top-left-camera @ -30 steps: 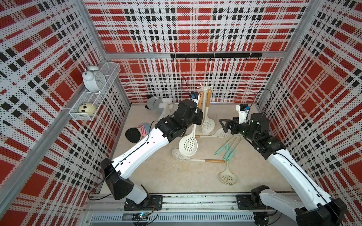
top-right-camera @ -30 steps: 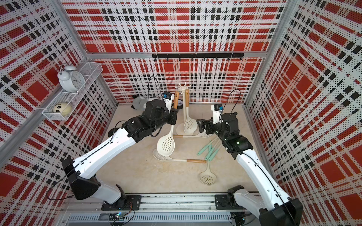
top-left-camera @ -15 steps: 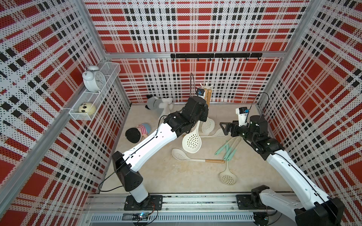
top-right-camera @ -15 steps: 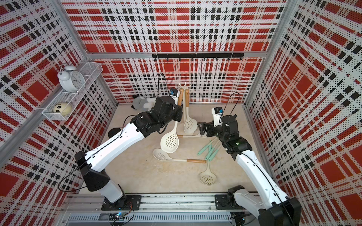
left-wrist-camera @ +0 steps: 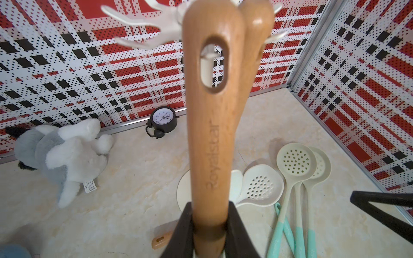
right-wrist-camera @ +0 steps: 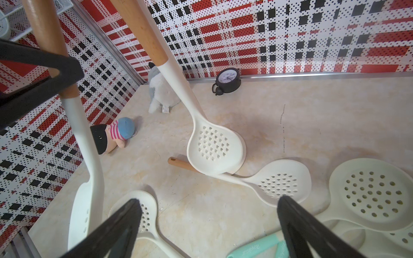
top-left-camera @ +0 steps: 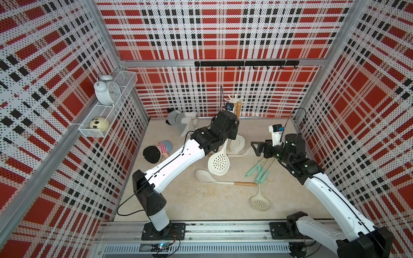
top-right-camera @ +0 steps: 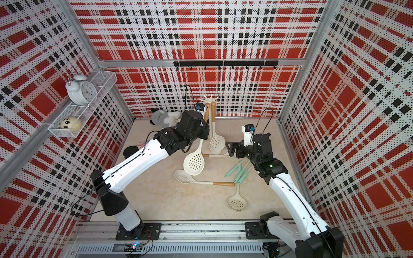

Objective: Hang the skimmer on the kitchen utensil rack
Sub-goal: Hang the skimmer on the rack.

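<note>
Left pincer point(left-wrist-camera: 210, 225) clamps skimmer point(left-wrist-camera: 210, 138) handle up by rack point(top-right-camera: 210, 98) crown — right pincer point(right-wrist-camera: 209, 201) wide.

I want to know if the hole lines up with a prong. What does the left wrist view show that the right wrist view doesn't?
Only the left wrist view: the hanging hole in the handle of the held skimmer, with the rack prongs behind it. Only the right wrist view: that skimmer's perforated bowl. Both: the black clock and the plush toy.
</note>
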Motion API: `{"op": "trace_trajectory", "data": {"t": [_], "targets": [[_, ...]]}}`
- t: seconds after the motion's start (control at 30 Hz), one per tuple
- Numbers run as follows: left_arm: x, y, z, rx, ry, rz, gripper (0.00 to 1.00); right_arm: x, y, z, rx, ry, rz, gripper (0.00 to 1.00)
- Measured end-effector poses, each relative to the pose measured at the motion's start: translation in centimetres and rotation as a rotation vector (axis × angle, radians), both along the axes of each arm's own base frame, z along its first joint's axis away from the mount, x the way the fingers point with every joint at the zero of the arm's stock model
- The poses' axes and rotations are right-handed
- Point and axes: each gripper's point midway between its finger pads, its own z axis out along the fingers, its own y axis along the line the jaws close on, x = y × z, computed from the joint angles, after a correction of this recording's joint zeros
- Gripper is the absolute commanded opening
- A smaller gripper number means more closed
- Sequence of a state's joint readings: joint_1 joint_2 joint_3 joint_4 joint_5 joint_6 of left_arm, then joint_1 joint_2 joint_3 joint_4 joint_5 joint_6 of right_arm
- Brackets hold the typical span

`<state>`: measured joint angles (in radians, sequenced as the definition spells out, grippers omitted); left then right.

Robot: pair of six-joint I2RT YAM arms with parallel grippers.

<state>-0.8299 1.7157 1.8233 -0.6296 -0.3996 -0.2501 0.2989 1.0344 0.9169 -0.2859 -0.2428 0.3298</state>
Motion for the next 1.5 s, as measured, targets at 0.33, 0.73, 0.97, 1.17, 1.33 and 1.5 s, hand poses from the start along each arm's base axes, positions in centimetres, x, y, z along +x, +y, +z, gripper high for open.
{"op": "trace_trajectory", "data": {"t": [0.33, 0.73, 0.97, 1.17, 1.33, 1.5], "targets": [[1.4, -0.1, -0.6, 0.011, 0.010, 0.033, 0.00, -0.2, 0.1, -1.1, 0.003, 0.019, 0.009, 1.00], [2.6, 0.3, -1.3, 0.023, 0.009, 0.117, 0.29, -1.0, 0.7, -3.1, 0.029, 0.059, 0.043, 1.00], [2.6, 0.7, -1.8, 0.013, 0.006, 0.135, 0.89, -1.1, 0.9, -2.9, 0.045, 0.058, 0.057, 1.00], [0.8, 1.0, -0.8, -0.068, -0.030, 0.064, 0.99, -1.2, 0.7, -2.5, 0.049, 0.047, 0.045, 1.00], [-2.9, 2.9, 2.6, -0.207, -0.135, -0.025, 0.99, -1.3, 0.0, -0.9, 0.069, -0.001, 0.001, 1.00], [-7.1, 6.3, 5.9, -0.349, -0.268, -0.085, 0.99, -1.4, -0.6, -0.1, 0.081, -0.025, -0.035, 1.00]]}}
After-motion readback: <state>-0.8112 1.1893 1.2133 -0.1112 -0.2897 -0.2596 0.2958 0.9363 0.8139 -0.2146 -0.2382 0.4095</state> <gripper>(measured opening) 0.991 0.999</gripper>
